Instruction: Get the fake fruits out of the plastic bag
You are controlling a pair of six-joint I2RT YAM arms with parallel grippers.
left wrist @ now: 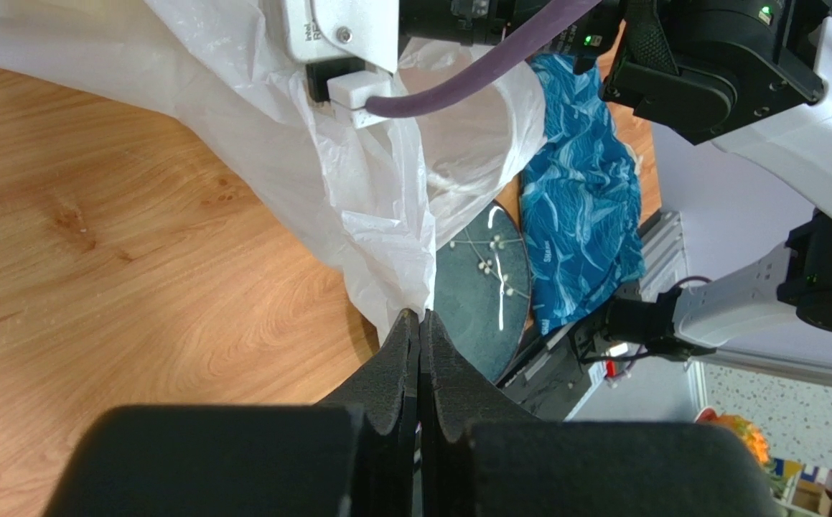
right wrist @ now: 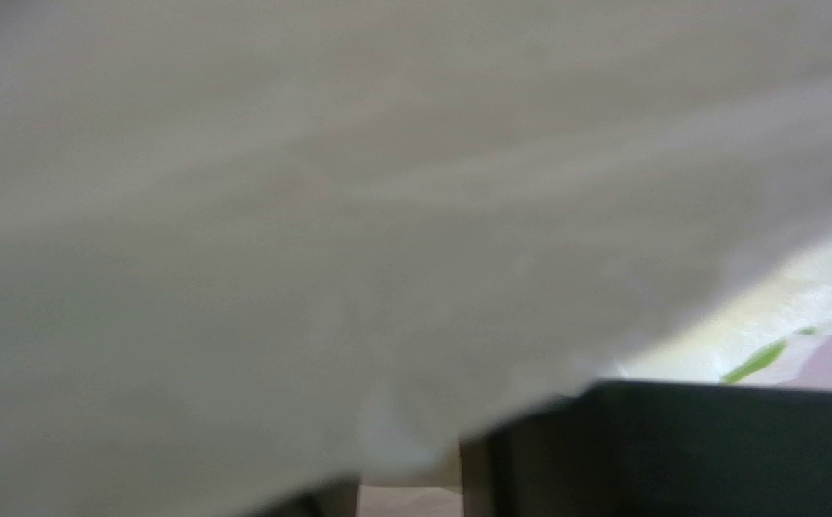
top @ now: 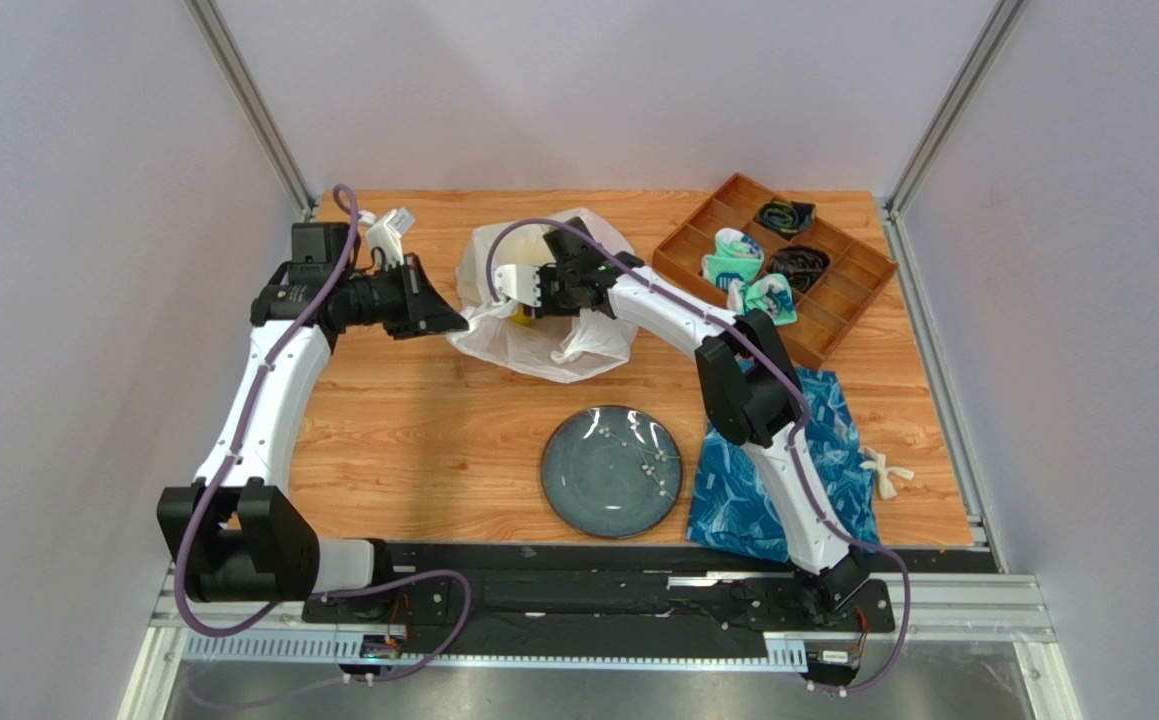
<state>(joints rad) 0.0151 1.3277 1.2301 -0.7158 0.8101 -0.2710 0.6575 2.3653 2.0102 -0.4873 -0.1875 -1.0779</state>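
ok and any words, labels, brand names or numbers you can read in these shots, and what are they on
No text can be read in any view.
plastic bag: no legible print; it fills the right wrist view as a white blur.
plate: white specks, a pattern and not letters.
blue cloth: white vein pattern only.
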